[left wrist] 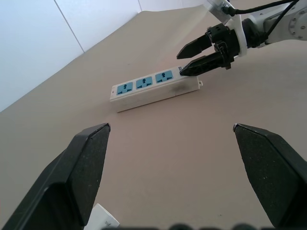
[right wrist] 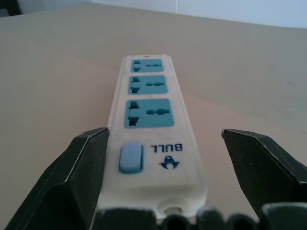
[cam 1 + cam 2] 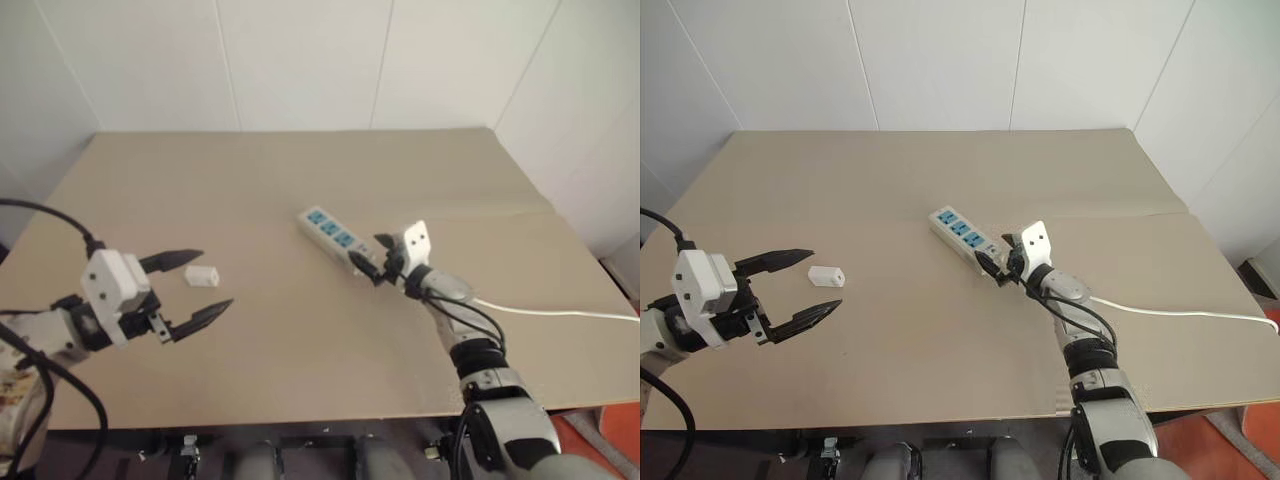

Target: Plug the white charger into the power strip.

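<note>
Right wrist view | power strip (image 2: 156, 143): glossy white bar, possibly scuffed | blue sockets

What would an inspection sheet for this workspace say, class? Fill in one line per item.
Surface: tan table, flat.
Job's things: white charger lying loose; power strip with three blue sockets, nothing plugged in.
Clutter: nothing seen.
Hands: left hand open, fingers near the charger; right hand open, straddling the strip's switch end.
Cables: thin white cord trailing off the table's right edge.
Surroundings: white walls.
</note>
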Robot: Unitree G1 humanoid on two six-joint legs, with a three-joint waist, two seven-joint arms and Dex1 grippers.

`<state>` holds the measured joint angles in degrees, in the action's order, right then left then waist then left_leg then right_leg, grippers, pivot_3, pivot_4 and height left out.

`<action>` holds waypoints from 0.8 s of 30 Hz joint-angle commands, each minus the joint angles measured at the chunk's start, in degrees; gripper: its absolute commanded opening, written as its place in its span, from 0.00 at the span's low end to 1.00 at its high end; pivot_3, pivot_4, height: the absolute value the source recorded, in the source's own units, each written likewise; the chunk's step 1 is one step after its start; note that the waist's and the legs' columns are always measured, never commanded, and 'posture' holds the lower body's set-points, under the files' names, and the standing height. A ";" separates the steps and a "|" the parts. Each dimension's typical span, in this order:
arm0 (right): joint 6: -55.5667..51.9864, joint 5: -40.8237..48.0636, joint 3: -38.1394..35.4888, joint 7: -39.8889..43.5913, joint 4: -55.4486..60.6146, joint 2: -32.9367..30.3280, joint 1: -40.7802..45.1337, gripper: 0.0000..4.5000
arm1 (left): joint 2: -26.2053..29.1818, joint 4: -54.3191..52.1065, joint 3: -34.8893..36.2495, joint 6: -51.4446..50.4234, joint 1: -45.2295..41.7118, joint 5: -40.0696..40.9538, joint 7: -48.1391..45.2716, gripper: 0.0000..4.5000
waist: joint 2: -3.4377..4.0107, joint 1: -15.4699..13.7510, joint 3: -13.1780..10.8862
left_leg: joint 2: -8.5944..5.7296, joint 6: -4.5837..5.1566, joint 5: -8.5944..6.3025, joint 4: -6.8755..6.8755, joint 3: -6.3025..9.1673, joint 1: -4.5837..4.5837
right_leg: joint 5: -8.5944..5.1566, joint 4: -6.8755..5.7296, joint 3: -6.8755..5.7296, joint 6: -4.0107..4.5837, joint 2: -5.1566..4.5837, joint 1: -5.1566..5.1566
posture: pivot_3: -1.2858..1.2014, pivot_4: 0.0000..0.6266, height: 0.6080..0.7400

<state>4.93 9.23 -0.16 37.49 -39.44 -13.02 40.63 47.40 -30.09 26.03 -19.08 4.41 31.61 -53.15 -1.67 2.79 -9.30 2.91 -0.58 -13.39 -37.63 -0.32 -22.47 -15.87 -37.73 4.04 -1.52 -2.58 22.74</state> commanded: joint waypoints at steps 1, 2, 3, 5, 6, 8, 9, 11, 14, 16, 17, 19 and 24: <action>3.28 0.01 -0.61 0.70 -3.23 0.85 3.08 0.98 | 0.24 -0.75 0.85 0.73 -0.20 0.24 0.42 1.00 | 0.01 0.00 0.00 | 0.00 0.00 0.00 0.00 0.00 0.00 | 0.00 -0.01 0.00 0.00 0.00 0.00 | 0.52 0.24 1.00; 3.48 0.09 -0.78 0.73 -4.55 1.21 3.77 0.98 | 0.18 -0.75 0.86 0.79 -0.15 0.27 0.42 1.00 | 0.01 0.00 0.00 | 0.00 0.00 0.00 0.00 0.00 0.00 | 0.00 -0.01 0.00 0.00 0.00 0.02 | 0.52 0.24 1.00; 3.74 -0.04 -0.78 0.80 -5.81 1.47 4.39 0.98 | 0.13 -0.78 0.90 0.83 -0.10 0.31 0.41 1.00 | 0.01 0.01 0.00 | 0.00 0.00 0.00 0.00 0.00 0.00 | 0.00 -0.01 0.00 0.00 0.00 0.01 | 0.52 0.24 1.00; 5.01 -0.82 -0.50 0.70 -8.90 2.03 5.61 0.98 | 0.09 -0.83 0.99 0.91 0.04 0.28 0.44 1.00 | 0.01 0.03 -0.01 | 0.00 0.00 0.00 0.01 0.00 0.00 | 0.00 -0.01 0.00 0.00 -0.01 0.02 | 0.52 0.24 1.00; 5.54 -1.06 -0.49 0.59 -10.36 2.32 6.18 0.98 | 0.10 -0.85 1.02 0.94 0.09 0.23 0.46 1.00 | 0.01 0.05 -0.01 | 0.00 0.00 0.00 0.01 0.00 0.00 | 0.00 -0.01 0.00 0.00 -0.01 0.02 | 0.52 0.24 1.00; 6.18 -1.30 -0.80 0.40 -13.13 2.93 7.27 0.98 | 0.13 -0.94 1.15 0.98 0.25 0.18 0.49 1.00 | 0.02 0.09 -0.01 | 0.00 -0.01 0.00 0.02 0.00 0.00 | 0.00 -0.01 0.00 0.01 -0.01 0.03 | 0.52 0.24 1.00; 6.74 -1.58 -0.86 0.25 -14.30 3.16 7.67 0.98 | 0.16 -1.00 1.25 0.98 0.35 0.15 0.51 1.00 | 0.02 0.17 -0.01 | 0.00 -0.01 0.00 0.02 0.00 0.00 | 0.00 -0.02 0.00 0.01 -0.02 0.03 | 0.52 0.24 1.00; 7.50 -1.84 -1.01 0.08 -16.12 3.49 8.26 0.98 | 0.21 -1.13 1.43 0.99 0.57 0.10 0.57 1.00 | 0.02 0.41 -0.01 | 0.00 -0.01 0.00 0.02 0.00 0.00 | 0.01 -0.03 0.00 0.01 -0.02 0.03 | 0.52 0.24 1.00; 8.42 -2.19 -1.14 -0.18 -18.06 3.84 8.69 0.98 | 0.25 -1.32 1.57 1.00 0.86 0.11 0.65 1.00 | 0.02 0.92 -0.01 | 0.00 -0.01 0.00 0.02 0.01 0.02 | 0.01 -0.06 0.00 0.01 -0.02 0.02 | 0.52 0.24 1.00; 9.48 -3.01 -0.76 -0.66 -18.88 3.74 8.40 0.98 | 0.31 -1.42 1.61 0.96 0.96 0.07 0.75 1.00 | 0.02 1.13 -0.01 | 0.00 -0.01 -0.01 0.02 0.01 0.03 | 0.01 -0.08 0.00 0.01 -0.02 0.01 | 0.52 0.24 1.00; 9.77 -3.16 -0.77 -0.71 -19.12 3.75 8.29 0.98 | 0.33 -1.45 1.62 0.94 0.98 0.07 0.78 1.00 | 0.02 1.15 -0.01 | 0.00 -0.01 -0.01 0.02 0.02 0.05 | 0.01 -0.08 0.00 0.01 -0.02 0.00 | 0.52 0.24 1.00; 10.37 -3.58 -0.65 -0.75 -19.22 3.55 7.83 0.98 | 0.39 -1.49 1.61 0.94 1.07 0.05 0.80 1.00 | 0.02 1.17 -0.01 | 0.00 -0.01 -0.01 0.02 0.02 0.06 | 0.01 -0.09 0.00 0.01 -0.02 -0.02 | 0.52 0.24 1.00; 11.31 -4.56 -0.71 -1.19 -18.61 3.16 6.41 0.98 | 0.45 -1.35 1.15 0.97 0.84 -0.02 0.90 1.00 | 0.03 1.16 -0.02 | 0.00 -0.01 -0.01 0.04 0.02 0.04 | 0.00 -0.10 0.00 0.01 -0.02 0.02 | 0.52 0.24 1.00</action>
<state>15.04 5.02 -0.56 36.71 -58.97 -9.29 47.47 47.40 -30.21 26.04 -19.06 5.51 31.60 -52.50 -1.64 3.95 -9.32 2.91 -0.60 -13.39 -37.59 -0.29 -22.42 -15.87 -37.84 4.05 -1.51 -2.60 22.75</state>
